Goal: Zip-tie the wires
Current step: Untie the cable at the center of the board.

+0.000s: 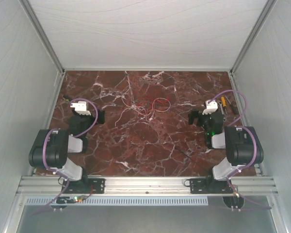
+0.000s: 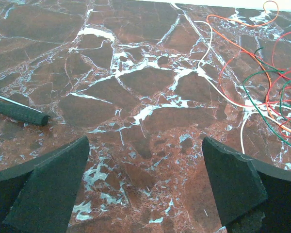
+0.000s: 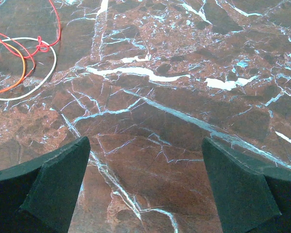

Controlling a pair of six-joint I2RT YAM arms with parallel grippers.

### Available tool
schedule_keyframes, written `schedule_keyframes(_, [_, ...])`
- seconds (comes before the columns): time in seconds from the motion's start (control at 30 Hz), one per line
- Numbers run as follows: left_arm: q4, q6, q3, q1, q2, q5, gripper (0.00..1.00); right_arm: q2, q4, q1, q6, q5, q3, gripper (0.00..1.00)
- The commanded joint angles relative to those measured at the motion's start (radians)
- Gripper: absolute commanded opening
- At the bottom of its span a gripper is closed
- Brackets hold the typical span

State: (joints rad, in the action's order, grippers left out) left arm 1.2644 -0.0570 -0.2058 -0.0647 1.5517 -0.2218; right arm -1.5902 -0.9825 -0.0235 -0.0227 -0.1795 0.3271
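Observation:
The wires (image 1: 154,105) lie in loose red, orange and white loops on the marble table (image 1: 136,145), at mid-table between the two arms. In the left wrist view the wires (image 2: 262,92) spread over the upper right, with green strands among them. In the right wrist view their loops (image 3: 24,65) lie at the upper left. My left gripper (image 1: 101,116) (image 2: 145,145) is open and empty over bare marble, left of the wires. My right gripper (image 1: 194,116) (image 3: 145,143) is open and empty, right of the wires. I cannot make out the zip tie in any view.
A yellow-handled screwdriver (image 1: 224,104) lies near the right wall behind the right wrist. A black ribbed tool with a yellow tip (image 2: 18,112) lies left of the left gripper, also showing near the left wall (image 1: 68,97). White walls enclose the table.

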Motion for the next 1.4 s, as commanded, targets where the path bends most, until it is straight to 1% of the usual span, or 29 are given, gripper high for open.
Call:
schedule_keyframes(0.0, [0.056,0.005,-0.025,-0.001,0.002,-0.019,1.00,0.016,-0.048,-0.001,0.013,0.006,0.009,0.98])
schedule_keyframes(0.77, [0.050,0.000,-0.027,-0.002,0.001,-0.008,1.00,0.017,-0.048,0.001,0.013,0.010,0.008,0.98])
schedule_keyframes(0.8, [0.054,-0.001,-0.025,-0.002,-0.001,-0.005,1.00,0.020,-0.047,0.001,0.013,0.010,0.008,0.98])
schedule_keyframes(0.87, [0.023,-0.024,-0.029,-0.003,-0.032,0.048,1.00,0.029,-0.028,0.003,0.015,0.012,0.016,0.98])
schedule_keyframes(1.0, [-0.198,-0.042,-0.114,0.000,-0.120,0.120,1.00,0.098,0.202,0.032,0.044,0.031,0.117,0.98])
schedule_keyframes(1.07, [-0.329,-0.065,-0.185,0.004,-0.146,0.198,1.00,0.145,0.305,0.055,0.046,0.076,0.169,0.98])
schedule_keyframes(1.13, [-0.465,-0.139,-0.271,0.004,-0.157,0.306,1.00,0.180,0.424,0.065,0.004,0.133,0.217,0.98])
schedule_keyframes(1.17, [-0.516,-0.165,-0.317,0.004,-0.155,0.319,1.00,0.195,0.485,0.067,-0.028,0.157,0.248,0.98])
schedule_keyframes(1.27, [-0.633,-0.217,-0.468,0.004,-0.120,0.283,1.00,0.222,0.683,0.079,-0.122,0.194,0.353,0.98])
schedule_keyframes(1.37, [-0.839,-0.331,-0.666,0.003,-0.041,0.235,1.00,0.233,0.863,0.091,-0.204,0.203,0.457,0.98])
